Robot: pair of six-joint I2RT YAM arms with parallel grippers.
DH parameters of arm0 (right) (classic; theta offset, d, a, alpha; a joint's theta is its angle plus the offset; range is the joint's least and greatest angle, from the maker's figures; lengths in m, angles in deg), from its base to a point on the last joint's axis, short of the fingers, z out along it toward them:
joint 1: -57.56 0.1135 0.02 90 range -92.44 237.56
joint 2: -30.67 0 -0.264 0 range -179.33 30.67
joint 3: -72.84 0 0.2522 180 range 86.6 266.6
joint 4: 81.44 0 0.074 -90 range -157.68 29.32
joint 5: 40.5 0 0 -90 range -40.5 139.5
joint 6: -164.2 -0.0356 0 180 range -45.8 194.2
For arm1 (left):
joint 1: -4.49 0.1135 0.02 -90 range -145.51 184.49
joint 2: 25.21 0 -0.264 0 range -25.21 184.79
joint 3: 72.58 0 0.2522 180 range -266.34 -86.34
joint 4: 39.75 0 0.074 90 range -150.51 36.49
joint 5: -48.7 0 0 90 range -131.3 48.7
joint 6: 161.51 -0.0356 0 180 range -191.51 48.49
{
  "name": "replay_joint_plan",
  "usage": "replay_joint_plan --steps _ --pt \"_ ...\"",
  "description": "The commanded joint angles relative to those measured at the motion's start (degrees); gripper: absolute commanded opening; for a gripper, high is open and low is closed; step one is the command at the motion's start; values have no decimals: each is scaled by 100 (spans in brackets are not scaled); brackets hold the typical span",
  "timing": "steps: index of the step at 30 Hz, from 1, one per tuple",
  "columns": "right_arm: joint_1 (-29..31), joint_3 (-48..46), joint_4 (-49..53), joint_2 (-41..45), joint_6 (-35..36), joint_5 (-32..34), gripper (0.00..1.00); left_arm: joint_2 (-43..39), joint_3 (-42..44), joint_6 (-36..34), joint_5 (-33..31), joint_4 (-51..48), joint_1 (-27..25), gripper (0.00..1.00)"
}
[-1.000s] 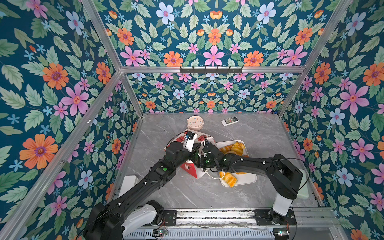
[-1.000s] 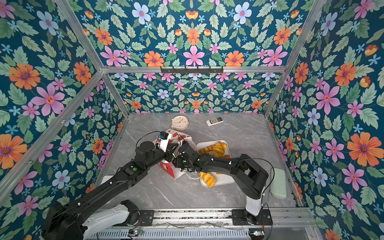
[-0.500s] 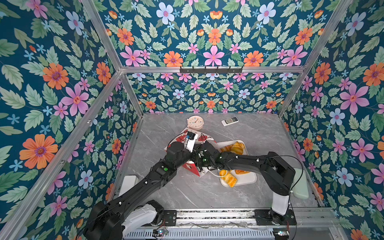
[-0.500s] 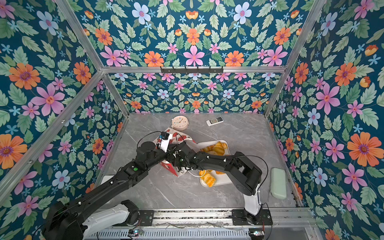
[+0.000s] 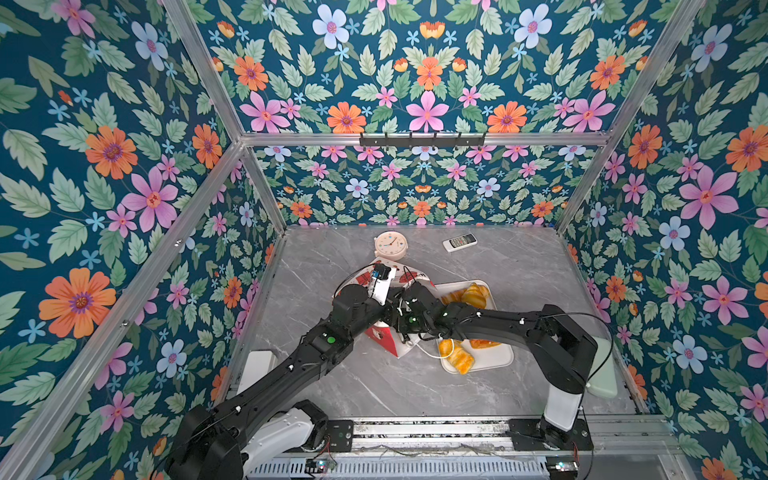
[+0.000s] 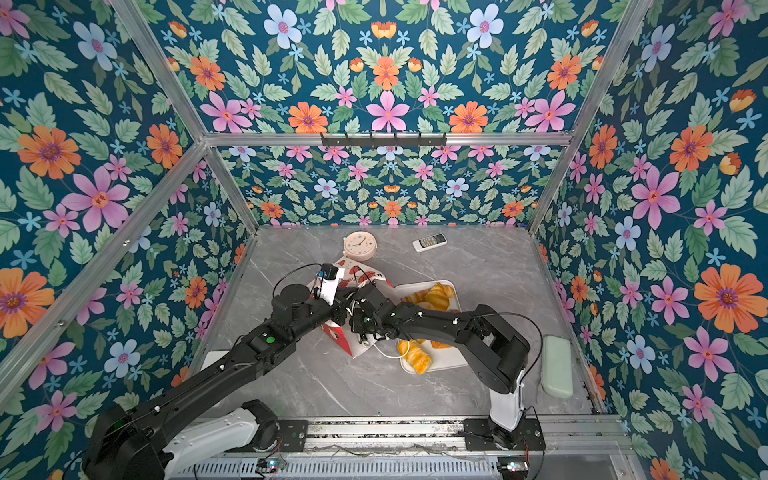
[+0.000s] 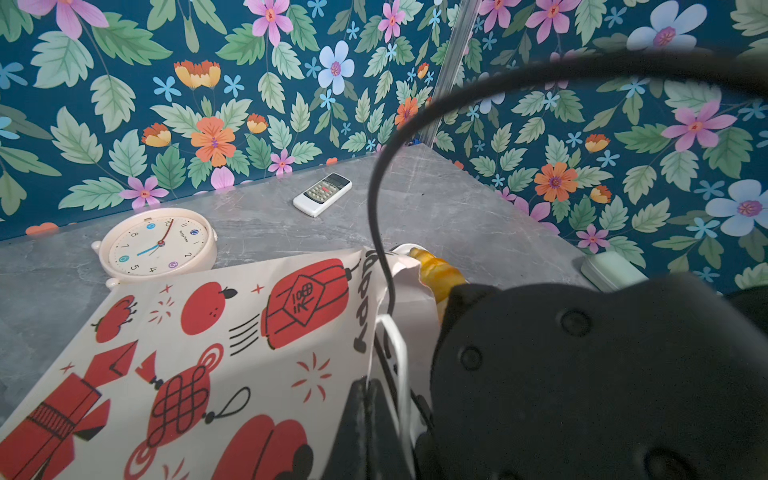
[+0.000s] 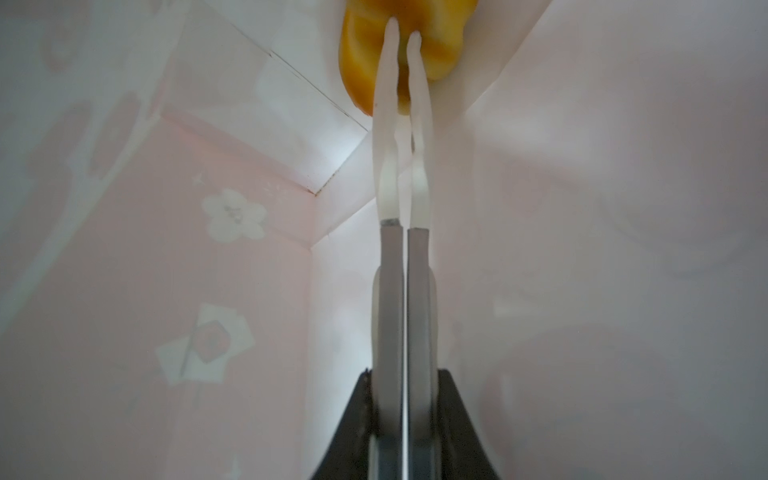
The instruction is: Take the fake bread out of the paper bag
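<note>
We list, mid-worktop:
1. paper bag, just beside white tray; L gripper clamped on its rim.
2. R gripper deep inside bag, fingers narrow, nipping a yellow pastry at the bag's end.
3. other pastries on tray.
4. We also note clock and remote at far edge.

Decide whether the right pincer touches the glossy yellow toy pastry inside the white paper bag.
Touching. The right wrist view shows the right pincer pinching the glossy yellow toy pastry deep in the white paper bag.
</note>
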Motion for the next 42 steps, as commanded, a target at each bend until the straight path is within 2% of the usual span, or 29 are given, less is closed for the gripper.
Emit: replay_joint_plan --steps 1,15,28,37,42 --pt "-8 -141 -54 224 128 -9 11 -96 57 -89 -52 71 -8 0" --pt "0 -773 434 1453 236 -320 8 -39 23 -113 -580 136 -8 0" --pt "-7 -965 1712 2546 559 -701 10 6 108 -90 -1178 278 -4 0" --pt "-6 -1354 2574 3791 557 -596 11 86 112 14 -1674 402 5 0" --pt "-2 -1248 3558 4506 676 -477 12 88 145 102 -2054 508 3 0"
